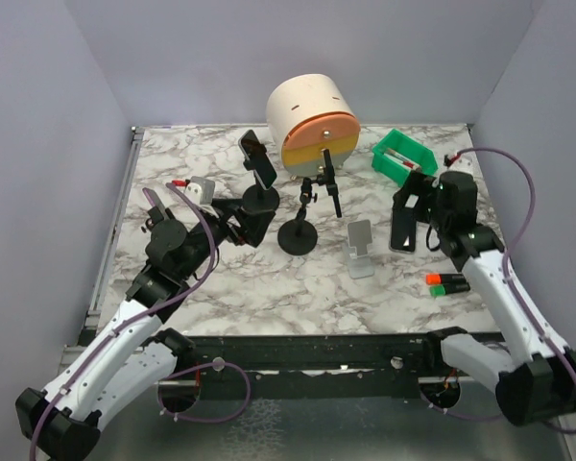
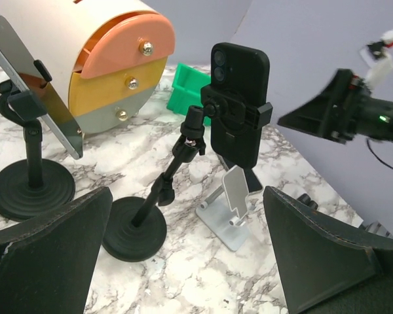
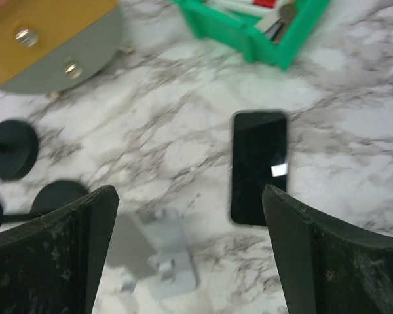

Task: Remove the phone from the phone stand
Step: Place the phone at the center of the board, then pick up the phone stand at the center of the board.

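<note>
A black phone (image 3: 259, 167) lies flat, screen up, on the marble table (image 3: 354, 150), and also shows in the top view as a dark slab (image 1: 400, 235). My right gripper (image 3: 190, 193) hovers open well above it, holding nothing. Left of the phone stands the empty silver phone stand (image 3: 160, 261) (image 1: 361, 250). My left gripper (image 2: 187, 196) is open and empty, high over the table, facing the silver stand (image 2: 232, 209). Two other phones stay clamped on black round-base stands: one in the middle (image 2: 239, 104) (image 1: 328, 182), one at the left (image 2: 33, 91) (image 1: 259, 158).
A cream drawer unit with orange, yellow and grey fronts (image 1: 312, 120) stands at the back. A green bin (image 1: 403, 156) sits at the back right. Orange and green markers (image 1: 448, 282) lie by the right arm.
</note>
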